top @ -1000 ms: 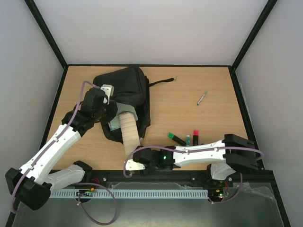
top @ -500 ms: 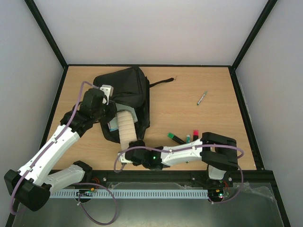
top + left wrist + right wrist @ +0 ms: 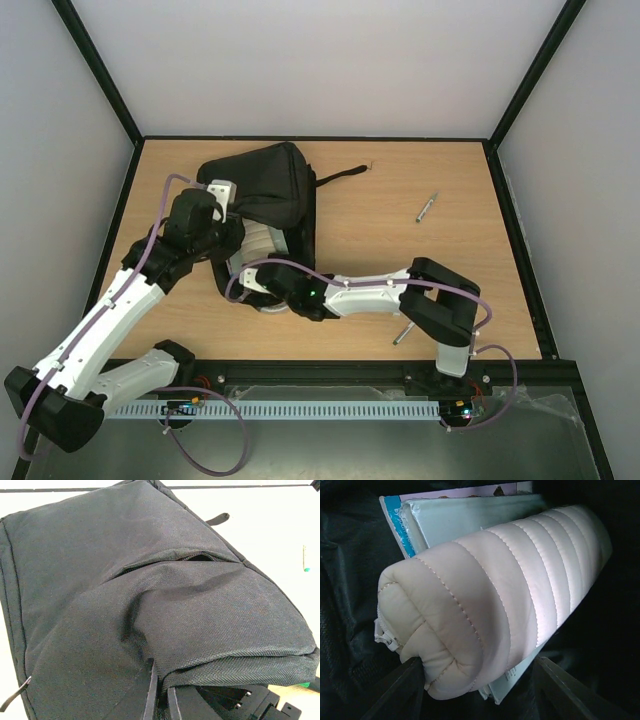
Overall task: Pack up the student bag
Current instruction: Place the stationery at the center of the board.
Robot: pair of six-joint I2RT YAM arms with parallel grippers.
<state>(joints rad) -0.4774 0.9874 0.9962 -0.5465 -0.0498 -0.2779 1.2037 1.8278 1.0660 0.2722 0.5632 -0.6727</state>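
Tabletop (image 3: pixel 400 190) bears student bag (image 3: pixel 262 185); right hand (image 3: pixel 480 682) at its mouth.

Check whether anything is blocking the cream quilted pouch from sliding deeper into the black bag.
Nothing visible does. The pouch lies on a pale book inside the student bag, whose fabric the left gripper pinches.

In the right wrist view, the bottom edge cuts off the blurred fingers (image 3: pixel 395 695) of the right claw (image 3: pixel 477 664), and the pale book (image 3: pixel 495 595) covers most of a blue-edged booklet (image 3: pixel 470 515). From above, we lose that claw under its own arm (image 3: pixel 380 295) at the student bag (image 3: pixel 265 185). The slim grey stick (image 3: pixel 427 207) is too small for us to name.
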